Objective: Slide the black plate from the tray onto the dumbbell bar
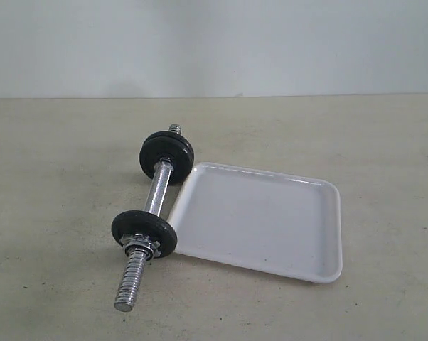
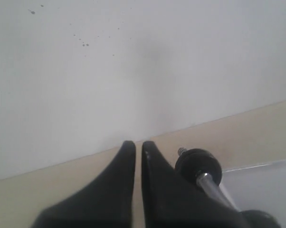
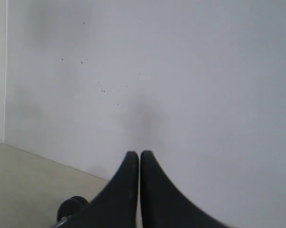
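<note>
The dumbbell bar [image 1: 157, 195] lies on the table against the left rim of the white tray [image 1: 271, 220], which holds nothing. The black plate [image 1: 166, 150] sits on the bar's far end, with bare thread poking out beyond it. A second black disc [image 1: 143, 234] with a chrome nut sits nearer the front, before the long threaded end. Neither gripper shows in the exterior view. The left gripper [image 2: 138, 145] is shut and empty, above the table with the black plate [image 2: 197, 164] beside it. The right gripper [image 3: 139, 154] is shut and empty, facing the wall.
A pale wall rises behind the beige table [image 1: 57, 177]. A black disc of the bar [image 3: 71, 207] peeks out beside the right fingers. A corner of the tray [image 2: 262, 185] shows in the left wrist view.
</note>
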